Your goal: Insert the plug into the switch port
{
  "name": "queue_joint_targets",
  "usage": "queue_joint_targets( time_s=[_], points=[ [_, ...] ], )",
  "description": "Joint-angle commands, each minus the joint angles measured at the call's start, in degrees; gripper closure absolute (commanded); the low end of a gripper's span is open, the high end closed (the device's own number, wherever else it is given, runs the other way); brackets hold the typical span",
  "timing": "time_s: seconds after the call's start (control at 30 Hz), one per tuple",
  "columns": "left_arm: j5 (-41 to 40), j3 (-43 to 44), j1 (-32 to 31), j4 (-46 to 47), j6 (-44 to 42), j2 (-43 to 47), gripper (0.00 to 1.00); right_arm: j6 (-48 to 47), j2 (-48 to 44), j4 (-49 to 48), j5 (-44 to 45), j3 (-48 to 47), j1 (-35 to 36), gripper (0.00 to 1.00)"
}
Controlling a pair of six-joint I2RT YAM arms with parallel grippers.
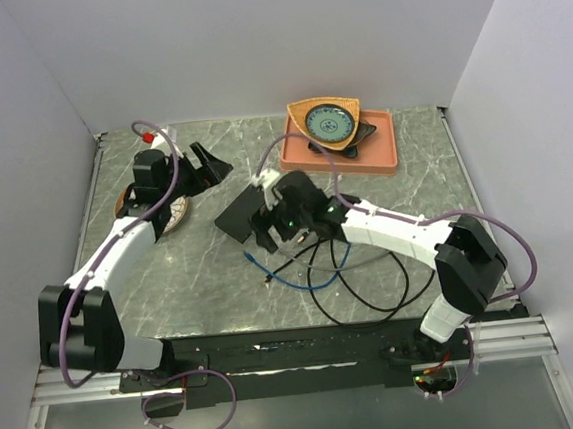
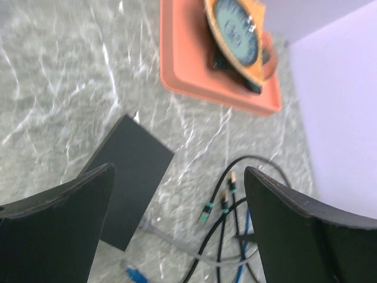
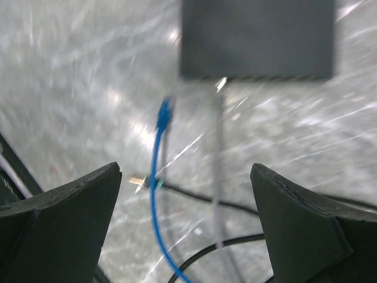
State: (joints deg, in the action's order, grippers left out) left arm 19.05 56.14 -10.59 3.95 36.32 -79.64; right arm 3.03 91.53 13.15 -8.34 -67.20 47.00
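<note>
The flat black switch box [image 1: 237, 217] lies mid-table; it also shows in the left wrist view [image 2: 126, 177] and the right wrist view [image 3: 257, 38]. A grey cable [image 3: 218, 153] runs up to the box's near edge, and its plug [image 3: 220, 83] meets that edge at the port; I cannot tell how deep it sits. My right gripper [image 1: 274, 238] [image 3: 184, 166] hovers over the cable just in front of the box, open and empty. My left gripper [image 1: 212, 163] [image 2: 178, 170] is open and empty, raised to the left of the box.
A loose blue cable with its plug [image 3: 166, 112] [image 2: 135, 274] lies beside the grey one. Black cables with gold-tipped plugs [image 2: 227, 203] [image 3: 136, 180] loop in front [image 1: 357, 279]. An orange tray [image 1: 381, 151] with a bowl [image 1: 327, 123] stands at the back. A round dish [image 1: 172, 219] lies under the left arm.
</note>
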Motion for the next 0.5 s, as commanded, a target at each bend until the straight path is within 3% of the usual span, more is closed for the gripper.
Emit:
queue_joint_targets(
  time_s=[0.0,0.4,0.47],
  points=[
    [-3.83,-2.34,0.57,5.37,3.5,6.85,0.04,-1.45,-0.04,1.44,4.21,1.81,4.58,0.01],
    [-9.91,-3.14,1.8,2.38,4.29,14.59,0.04,1.19,8.4,0.21,6.23,-1.53,7.93,0.11],
    [-10.35,-3.84,1.89,2.3,4.2,15.65,0.04,1.19,10.16,1.08,6.4,-2.93,8.02,0.19]
  ],
)
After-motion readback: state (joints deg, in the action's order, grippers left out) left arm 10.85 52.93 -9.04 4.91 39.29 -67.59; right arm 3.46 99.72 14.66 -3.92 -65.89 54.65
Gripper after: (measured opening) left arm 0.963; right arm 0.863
